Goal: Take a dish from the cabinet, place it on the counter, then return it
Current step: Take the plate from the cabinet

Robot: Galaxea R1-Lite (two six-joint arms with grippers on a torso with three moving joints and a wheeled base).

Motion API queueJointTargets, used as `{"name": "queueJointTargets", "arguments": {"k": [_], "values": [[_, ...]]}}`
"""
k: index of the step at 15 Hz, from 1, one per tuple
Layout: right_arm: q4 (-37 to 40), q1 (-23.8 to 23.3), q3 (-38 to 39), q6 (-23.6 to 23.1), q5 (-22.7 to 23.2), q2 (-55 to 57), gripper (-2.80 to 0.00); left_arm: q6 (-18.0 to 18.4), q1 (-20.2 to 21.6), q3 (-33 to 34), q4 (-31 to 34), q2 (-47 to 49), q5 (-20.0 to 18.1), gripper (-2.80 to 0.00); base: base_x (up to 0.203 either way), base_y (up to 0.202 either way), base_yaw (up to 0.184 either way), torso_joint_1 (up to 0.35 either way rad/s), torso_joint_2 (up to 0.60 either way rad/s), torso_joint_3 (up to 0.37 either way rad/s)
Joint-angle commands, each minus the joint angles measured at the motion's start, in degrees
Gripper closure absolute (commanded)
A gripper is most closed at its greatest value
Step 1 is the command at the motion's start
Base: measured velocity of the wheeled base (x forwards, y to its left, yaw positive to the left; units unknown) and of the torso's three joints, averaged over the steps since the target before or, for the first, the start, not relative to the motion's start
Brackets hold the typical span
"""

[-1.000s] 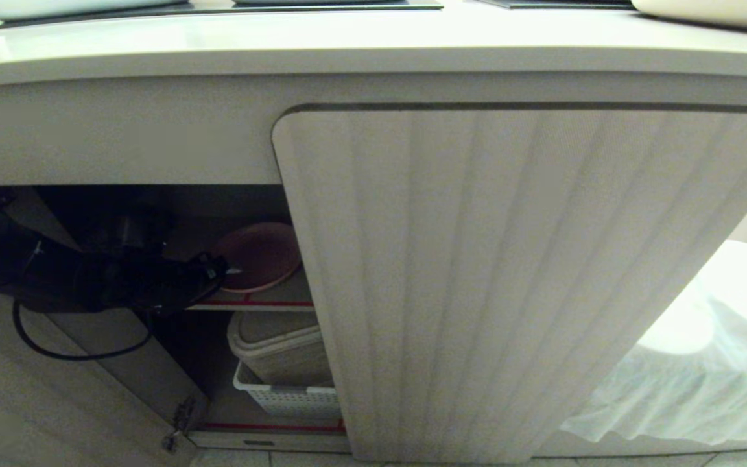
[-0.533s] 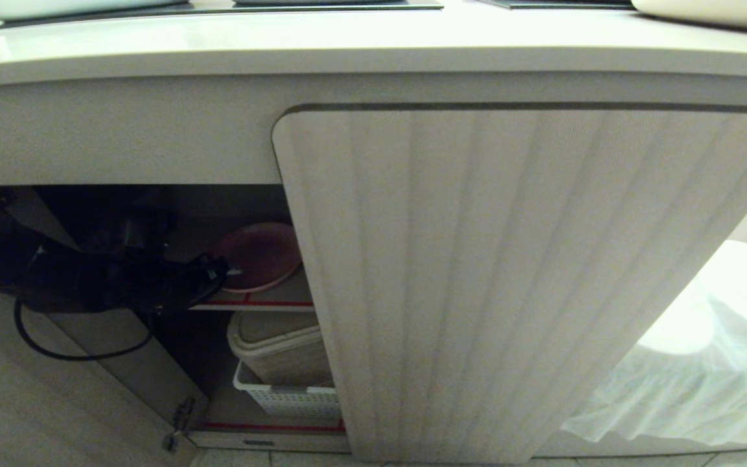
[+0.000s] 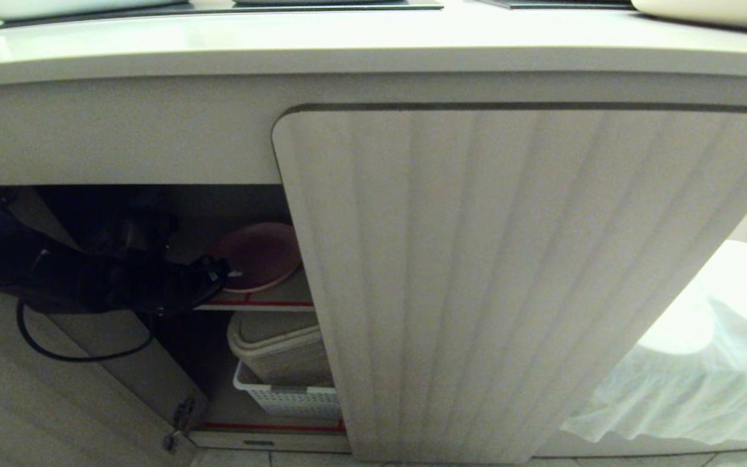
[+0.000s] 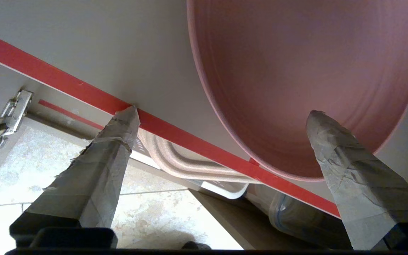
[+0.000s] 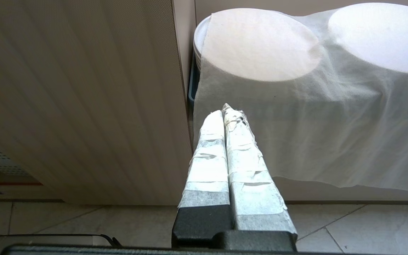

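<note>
My left gripper (image 4: 221, 113) is hovering with fingers spread wide before the pink dish (image 4: 306, 78) on the cabinet shelf (image 4: 119, 56); my right gripper (image 5: 228, 111) is hanging pressed closed, empty.

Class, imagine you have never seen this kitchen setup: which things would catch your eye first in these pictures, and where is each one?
First the big fluted cabinet door, filling the middle of the head view under the counter. Next the pink dish lying on the red-edged shelf in the open left compartment, with the left gripper open right at its rim. Last, a white cloth draped over round shapes, beyond the shut right gripper.
</note>
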Motion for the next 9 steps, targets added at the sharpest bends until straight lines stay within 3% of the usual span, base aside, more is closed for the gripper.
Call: {"name": "queueJointTargets", "arguments": {"k": [1,9], "values": [[0.0,-0.1,0.0,0.0,0.0,0.0,0.00,-0.2,0.0,-0.1,-0.2,0.4,-0.1,-2.80,0.000,0.000,0.000,0.000,0.00,0.000],[0.0,-0.1,0.0,0.0,0.0,0.0,0.00,-0.2,-0.2,-0.5,-0.2,0.9,-0.1,-2.80,0.000,0.000,0.000,0.000,0.00,0.000]]}}
